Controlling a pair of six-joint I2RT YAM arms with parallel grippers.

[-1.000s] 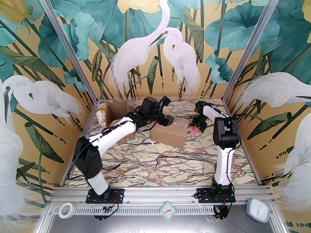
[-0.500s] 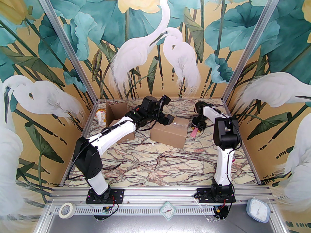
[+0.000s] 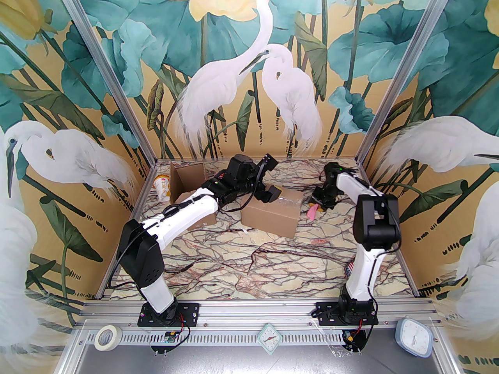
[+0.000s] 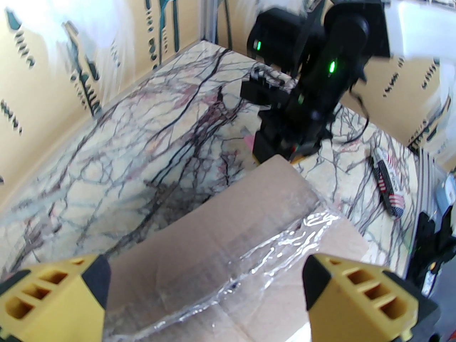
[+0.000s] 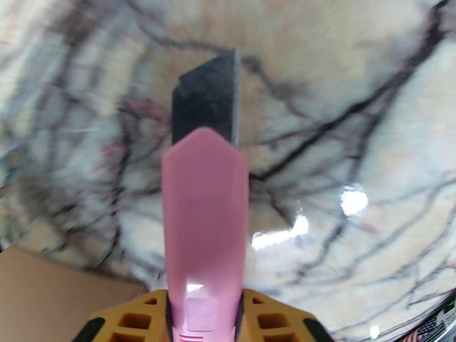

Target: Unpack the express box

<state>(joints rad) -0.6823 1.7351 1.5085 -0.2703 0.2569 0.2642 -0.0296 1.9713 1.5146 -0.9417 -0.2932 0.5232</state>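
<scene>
Clock bearings are read on the top view, with 12 at the far wall.

1. Express box (image 3: pixel 273 216): brown carton, flaps closed, on the marble tabletop (image 3: pixel 253 259) at about 1 o'clock from its centre. Clear tape (image 4: pixel 270 251), wrinkled, runs along the top seam.
2. Left gripper (image 3: pixel 269 193) (image 4: pixel 205 287): over the box top at its 11 o'clock corner. Yellow fingers (image 4: pixel 64 298) spread wide apart, with nothing between them.
3. Right gripper (image 3: pixel 319 205) (image 5: pixel 205 319): at 3 o'clock of the box, just beside it. Fingers clamped on item 4.
4. Utility knife (image 5: pixel 205 208) (image 3: pixel 312 211): pink handle, dark blade (image 5: pixel 206 94) extended and pointing down at the marble.
5. Open carton (image 3: pixel 187 181): at 10 o'clock, flaps up.
6. Yellow cup (image 3: pixel 163 187): upright, at 9 o'clock of the open carton, just beside it.
7. Flag-patterned object (image 4: pixel 388 187): lying flat on the marble.
</scene>
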